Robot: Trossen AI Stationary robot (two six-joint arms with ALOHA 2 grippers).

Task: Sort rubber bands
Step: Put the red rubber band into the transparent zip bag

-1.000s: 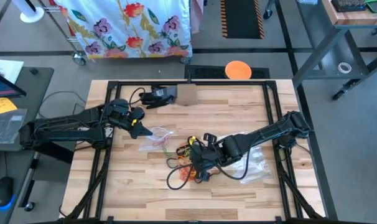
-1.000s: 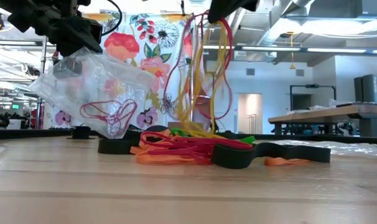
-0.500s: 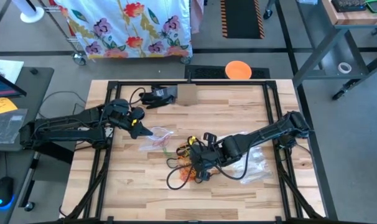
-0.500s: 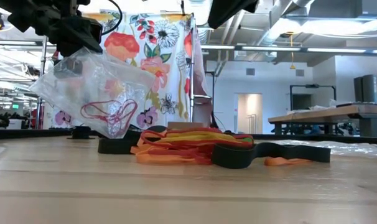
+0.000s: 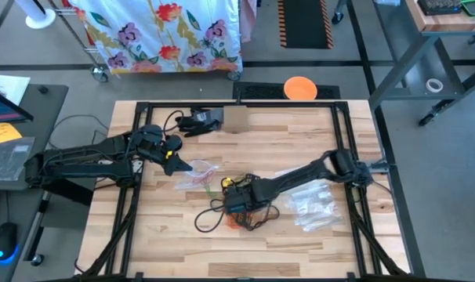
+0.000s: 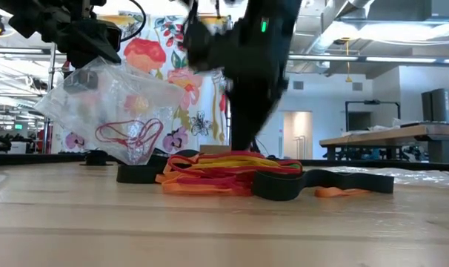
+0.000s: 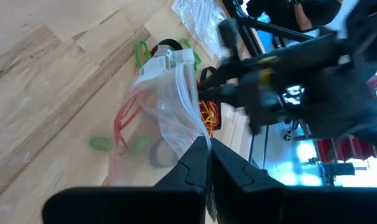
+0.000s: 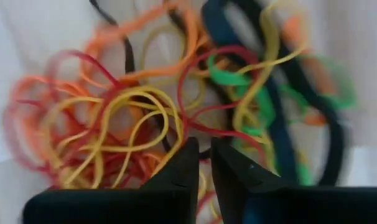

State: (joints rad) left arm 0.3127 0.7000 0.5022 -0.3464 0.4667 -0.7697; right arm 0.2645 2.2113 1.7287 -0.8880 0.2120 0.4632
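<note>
The table (image 5: 167,235) of pale wood planks carries everything, and both of my arms reach in over it from opposite sides. My left gripper (image 5: 179,165) is clenched on the top edge of a clear zip bag (image 6: 110,111), holding it up off the table; a few red rubber bands lie inside it, hanging toward its bottom. A second clear bag (image 5: 312,205) lies flat on the right side of the table. My right gripper (image 5: 236,200) is down over the pile of rubber bands (image 6: 224,174) near the middle of the table, its fingers (image 8: 176,177) almost together with only a thin gap, grasping nothing that I can see. The pile is a tangle of yellow, orange, red, green and dark loops.
</note>
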